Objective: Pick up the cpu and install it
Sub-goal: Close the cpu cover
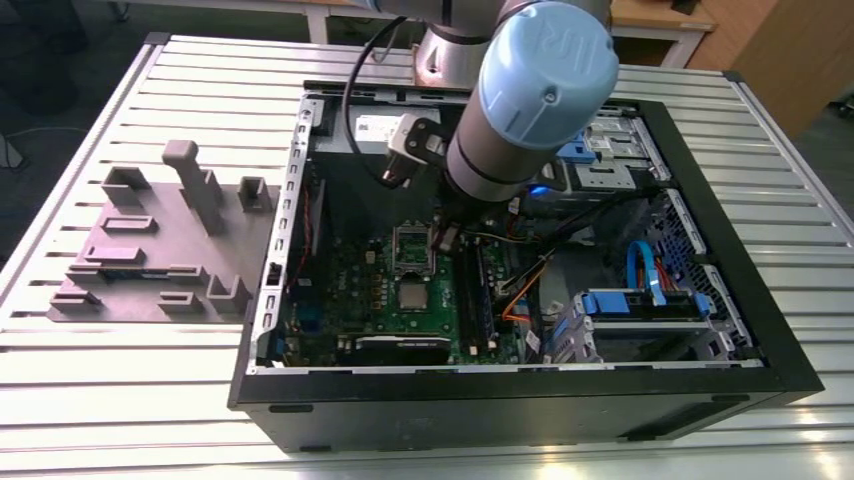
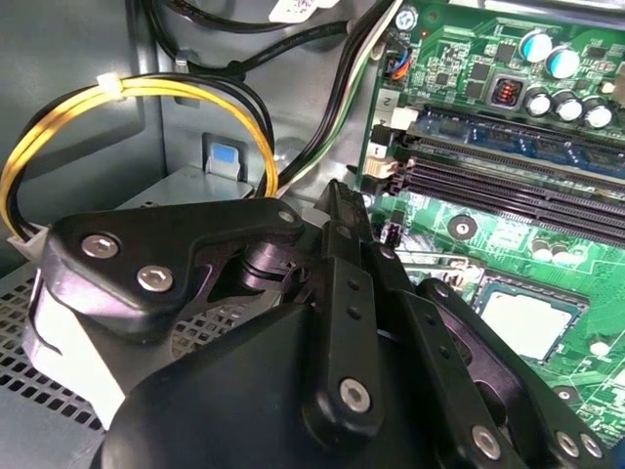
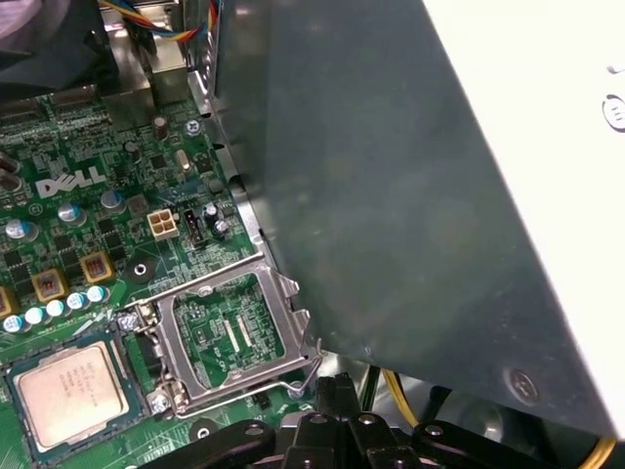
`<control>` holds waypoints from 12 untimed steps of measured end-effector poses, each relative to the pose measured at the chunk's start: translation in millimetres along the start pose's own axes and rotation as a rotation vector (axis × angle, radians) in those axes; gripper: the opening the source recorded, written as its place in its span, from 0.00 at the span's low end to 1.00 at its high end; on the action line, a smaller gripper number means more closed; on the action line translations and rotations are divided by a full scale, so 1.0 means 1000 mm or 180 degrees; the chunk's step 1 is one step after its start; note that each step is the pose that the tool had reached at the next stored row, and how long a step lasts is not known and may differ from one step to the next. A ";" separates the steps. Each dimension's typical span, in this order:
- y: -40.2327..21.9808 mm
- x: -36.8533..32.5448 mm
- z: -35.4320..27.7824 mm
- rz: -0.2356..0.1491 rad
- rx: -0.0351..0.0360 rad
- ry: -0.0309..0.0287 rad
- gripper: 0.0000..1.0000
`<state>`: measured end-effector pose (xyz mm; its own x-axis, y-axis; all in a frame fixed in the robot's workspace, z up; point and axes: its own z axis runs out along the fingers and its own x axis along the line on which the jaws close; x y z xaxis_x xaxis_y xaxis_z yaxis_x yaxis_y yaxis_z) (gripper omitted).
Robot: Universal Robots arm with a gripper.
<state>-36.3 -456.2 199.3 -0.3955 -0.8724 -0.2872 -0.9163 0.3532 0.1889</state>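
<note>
- The gripper hung low inside the open computer case, its fingers pressed together with nothing visible between them, tips just above the motherboard.
- Just beside the tips, in the first wrist view, lay the socket's metal load plate, swung open as a bare frame with green board showing through it.
- Past that frame, on its side away from the gripper, sat the cpu: flat, metal top up, lying square in its socket and apart from the fingers.
- In the exterior view the cpu lay below the gripper, towards the case's front edge. Being square, it offered no long axis to line up on, and its sides ran parallel to the board's edges.
- The black memory slots ran alongside the socket, near the cpu.
- The grey power supply box stood close behind the gripper.
- Well apart, outside the case, a grey fixture block rested on the slatted table.
</note>
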 end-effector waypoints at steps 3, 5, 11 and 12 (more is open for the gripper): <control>0.0008 0.0008 0.0015 -0.0001 -0.0002 -0.0004 0.10; 0.0012 0.0014 0.0025 -0.0001 -0.0002 -0.0005 0.10; 0.0037 0.0027 0.0034 0.0004 -0.0014 0.0001 0.10; 0.0039 0.0027 0.0034 0.0006 -0.0017 0.0007 0.10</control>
<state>-41.2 -456.1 196.0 -0.3971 -0.8725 -0.2848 -0.9152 0.3530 0.1946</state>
